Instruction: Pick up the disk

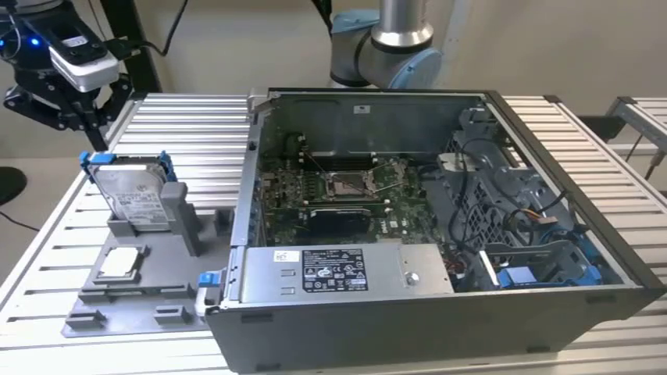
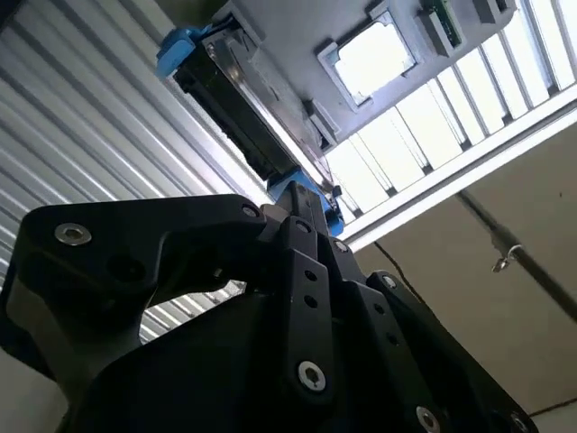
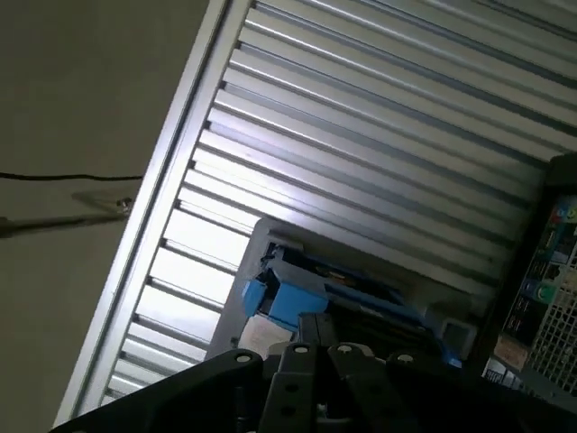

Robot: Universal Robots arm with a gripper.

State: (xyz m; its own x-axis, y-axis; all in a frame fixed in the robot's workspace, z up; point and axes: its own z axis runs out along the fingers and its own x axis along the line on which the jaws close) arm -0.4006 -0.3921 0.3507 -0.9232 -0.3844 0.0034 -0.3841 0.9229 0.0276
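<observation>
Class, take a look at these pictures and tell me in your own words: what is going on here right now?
A robot arm's claw hangs close above the disk, toward the exterior view's left. The disk stands upright in a grey holder on the slatted table and has not been lifted yet. Both wrist views show its blue frame just beyond the claw. An open computer case sits beside the holder, on the exterior view's right.
</observation>
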